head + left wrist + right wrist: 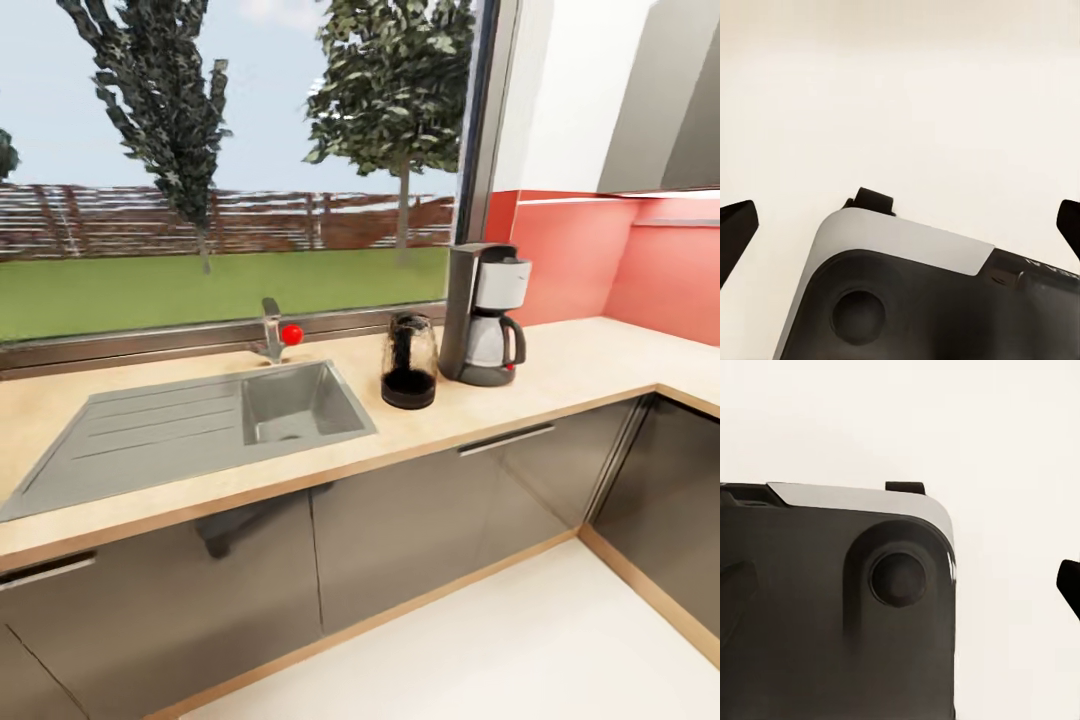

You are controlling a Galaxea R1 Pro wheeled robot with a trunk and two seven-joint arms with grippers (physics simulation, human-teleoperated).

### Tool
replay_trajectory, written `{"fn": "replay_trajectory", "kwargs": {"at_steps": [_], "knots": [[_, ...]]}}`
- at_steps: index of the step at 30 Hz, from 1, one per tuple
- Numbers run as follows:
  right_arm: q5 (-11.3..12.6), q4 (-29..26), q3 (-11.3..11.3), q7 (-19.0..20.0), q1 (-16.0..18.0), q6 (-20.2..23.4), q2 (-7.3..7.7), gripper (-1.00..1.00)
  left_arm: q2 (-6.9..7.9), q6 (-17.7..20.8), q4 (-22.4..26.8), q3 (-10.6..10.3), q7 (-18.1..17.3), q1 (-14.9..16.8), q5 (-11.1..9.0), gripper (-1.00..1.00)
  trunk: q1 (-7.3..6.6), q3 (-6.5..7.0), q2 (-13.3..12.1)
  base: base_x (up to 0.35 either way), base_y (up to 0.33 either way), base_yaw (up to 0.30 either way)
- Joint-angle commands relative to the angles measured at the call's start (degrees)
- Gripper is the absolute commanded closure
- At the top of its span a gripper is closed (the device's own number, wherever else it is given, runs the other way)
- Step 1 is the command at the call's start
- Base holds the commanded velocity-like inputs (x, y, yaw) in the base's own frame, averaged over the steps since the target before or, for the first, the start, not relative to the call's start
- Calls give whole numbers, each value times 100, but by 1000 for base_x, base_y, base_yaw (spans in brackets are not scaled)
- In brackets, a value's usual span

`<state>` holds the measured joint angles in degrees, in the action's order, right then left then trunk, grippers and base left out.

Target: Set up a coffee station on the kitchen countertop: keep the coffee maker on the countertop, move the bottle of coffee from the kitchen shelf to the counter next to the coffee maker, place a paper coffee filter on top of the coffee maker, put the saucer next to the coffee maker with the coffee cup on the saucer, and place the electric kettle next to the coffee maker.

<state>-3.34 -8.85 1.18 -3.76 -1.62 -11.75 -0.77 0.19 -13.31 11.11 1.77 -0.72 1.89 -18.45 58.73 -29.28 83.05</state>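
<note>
Coffee maker stood on bench by the window, electric kettle just beside it, already paired for the station. Both arms hung low over floor, left jaws spread empty; right jaws' state unclear.

Home kitchen, beige countertop over dark glossy cabinets, inset steel sink with drainboard and faucet, coffee maker beside an electric kettle, red backsplash, big window facing lawn, fence, trees
</note>
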Motion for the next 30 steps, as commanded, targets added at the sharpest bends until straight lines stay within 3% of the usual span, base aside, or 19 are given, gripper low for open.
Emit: {"fn": "replay_trajectory", "kwargs": {"at_steps": [1,30], "knots": [[-35,-12,12,-28,-5,-3,-2,-100,-1,-13,-7,17,-8,4,6,-100,0,-4,3,0,342,290],[-35,-12,13,-24,-5,-3,-10,-100,-10,-13,-11,8,-8,4,8,-100,0,-4,3,-18,342,293]]}}
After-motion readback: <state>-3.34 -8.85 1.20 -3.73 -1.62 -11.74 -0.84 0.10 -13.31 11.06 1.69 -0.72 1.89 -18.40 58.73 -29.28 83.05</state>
